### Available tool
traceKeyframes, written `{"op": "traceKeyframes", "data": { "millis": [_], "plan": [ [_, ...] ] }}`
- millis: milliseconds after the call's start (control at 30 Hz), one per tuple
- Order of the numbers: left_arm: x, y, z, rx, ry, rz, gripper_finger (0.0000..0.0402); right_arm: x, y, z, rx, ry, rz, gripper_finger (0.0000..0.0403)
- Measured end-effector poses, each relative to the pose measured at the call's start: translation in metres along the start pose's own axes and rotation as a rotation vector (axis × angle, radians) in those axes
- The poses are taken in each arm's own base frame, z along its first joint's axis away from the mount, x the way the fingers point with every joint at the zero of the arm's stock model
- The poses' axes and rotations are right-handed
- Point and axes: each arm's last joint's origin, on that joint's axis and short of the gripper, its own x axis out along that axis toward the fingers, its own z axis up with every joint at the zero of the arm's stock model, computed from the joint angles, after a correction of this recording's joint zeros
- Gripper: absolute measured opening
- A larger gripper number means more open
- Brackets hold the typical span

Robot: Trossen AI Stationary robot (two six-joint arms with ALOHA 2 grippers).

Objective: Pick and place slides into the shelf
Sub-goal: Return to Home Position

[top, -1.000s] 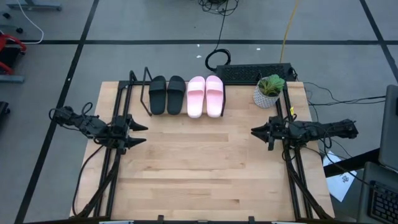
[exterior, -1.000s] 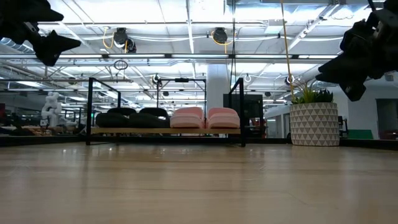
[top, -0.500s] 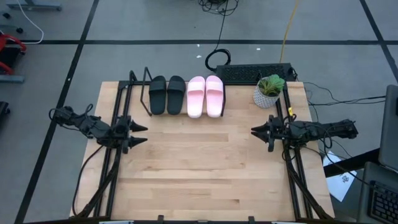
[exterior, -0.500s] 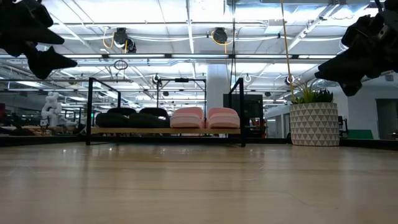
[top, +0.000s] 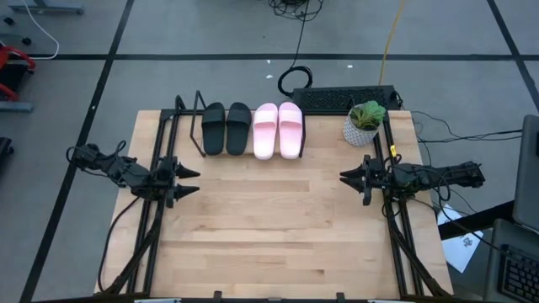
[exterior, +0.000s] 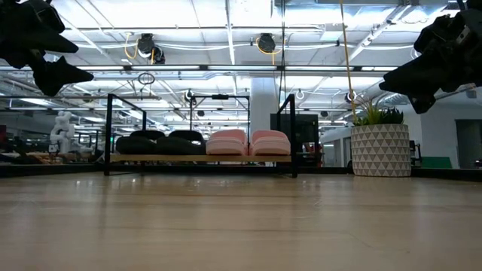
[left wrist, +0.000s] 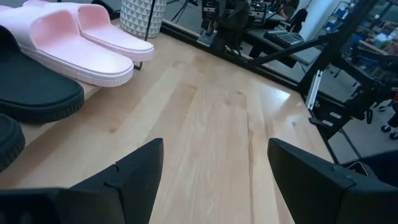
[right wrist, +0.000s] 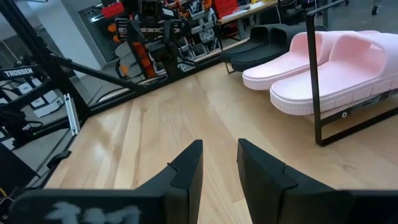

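The shelf (top: 202, 126) stands at the table's far edge, its wooden board (exterior: 199, 159) between black wire ends. Two black slides (top: 226, 128) and two pink slides (top: 279, 130) rest side by side on the board on their soles, and also show in the low view (exterior: 248, 141). My left gripper (top: 194, 180) hovers at the table's left, open and empty, pointing right; the left wrist view (left wrist: 214, 149) shows its fingers wide apart. My right gripper (top: 343, 178) hovers at the table's right, empty, pointing left, with a narrow gap between its fingers (right wrist: 219, 146).
A potted plant (top: 365, 122) in a white pot stands at the far right, beside a black keyboard (top: 345, 99) behind the table. Black arm frames (top: 156, 227) run along the left and right sides. Bare wood (top: 269, 219) lies between the arms.
My left gripper has dipped a little and my right gripper has risen a little, then both have held still. The slides have stayed on the shelf.
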Motion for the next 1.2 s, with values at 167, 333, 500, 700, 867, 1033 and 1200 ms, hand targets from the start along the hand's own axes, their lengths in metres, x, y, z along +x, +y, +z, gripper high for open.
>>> {"op": "traceKeyframes", "data": {
  "millis": [167, 333, 500, 700, 867, 1033, 1200],
  "plan": [
    [0.0000, 0.0000, 0.0000, 0.000, 0.000, 0.000, 0.0287, 0.0000, 0.0000, 0.0001, 0.000, -0.001, 0.000, 0.0091],
    [0.0000, -0.0001, 0.0001, 0.002, 0.000, -0.001, 0.0281, 0.0000, 0.0001, 0.0001, 0.000, -0.001, 0.001, 0.0091],
    [0.0000, -0.0001, 0.0001, 0.002, 0.000, -0.002, 0.0283, 0.0000, 0.0001, 0.0002, 0.000, -0.002, 0.001, 0.0091],
    [0.0000, -0.0001, 0.0000, 0.001, 0.000, -0.002, 0.0282, 0.0000, 0.0001, 0.0002, 0.000, -0.002, 0.001, 0.0091],
    [0.0000, -0.0001, 0.0000, 0.001, 0.000, -0.002, 0.0279, 0.0000, 0.0001, 0.0003, 0.001, -0.002, 0.001, 0.0091],
    [0.0000, -0.0001, 0.0000, 0.000, 0.000, -0.002, 0.0279, 0.0000, 0.0001, 0.0003, 0.000, -0.002, 0.001, 0.0091],
    [0.0000, -0.0001, 0.0001, 0.000, 0.000, -0.003, 0.0277, 0.0000, 0.0001, 0.0003, 0.000, -0.002, 0.001, 0.0091]
  ]
}}
